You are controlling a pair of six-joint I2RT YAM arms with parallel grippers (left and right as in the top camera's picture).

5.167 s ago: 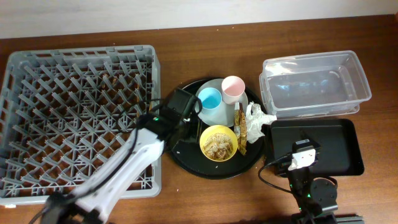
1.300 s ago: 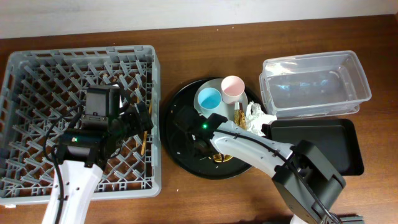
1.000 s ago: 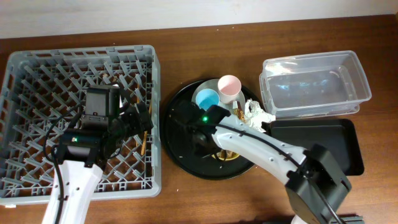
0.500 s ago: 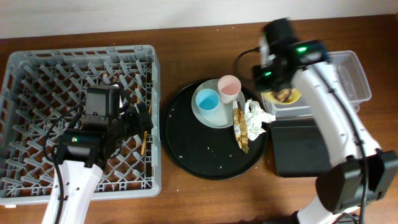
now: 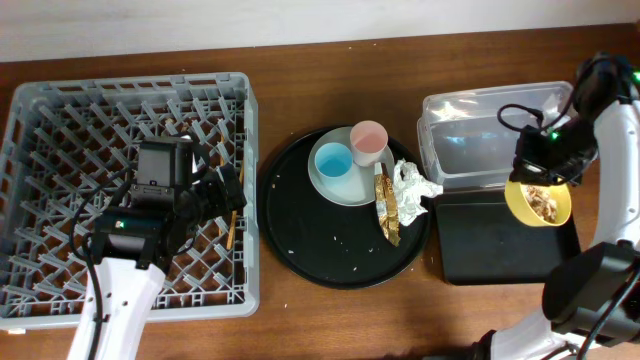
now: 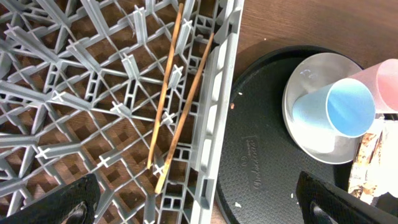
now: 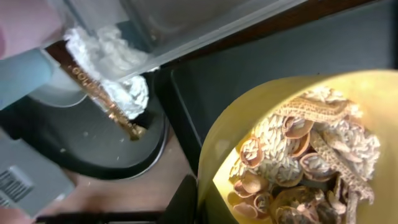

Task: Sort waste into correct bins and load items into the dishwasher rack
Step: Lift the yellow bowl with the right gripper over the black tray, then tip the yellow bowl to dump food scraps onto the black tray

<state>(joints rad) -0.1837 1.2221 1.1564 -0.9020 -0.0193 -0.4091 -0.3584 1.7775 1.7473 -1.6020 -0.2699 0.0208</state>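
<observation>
My left arm (image 5: 122, 298) comes up from the near left edge, its white link slanting away from me to the black wrist, and the left gripper (image 5: 228, 196) points right. On that wrist's camera the two fingers (image 6: 62, 199) sit in the bottom corners of the view, spread wide with nothing held between them. My right arm (image 5: 618, 170) climbs from its base at the near right along the right edge, folds at the far end and doubles back left, wrist turned down. The right gripper (image 5: 535, 176) is clamped on the rim of the bowl (image 5: 540, 205), mouth up.
</observation>
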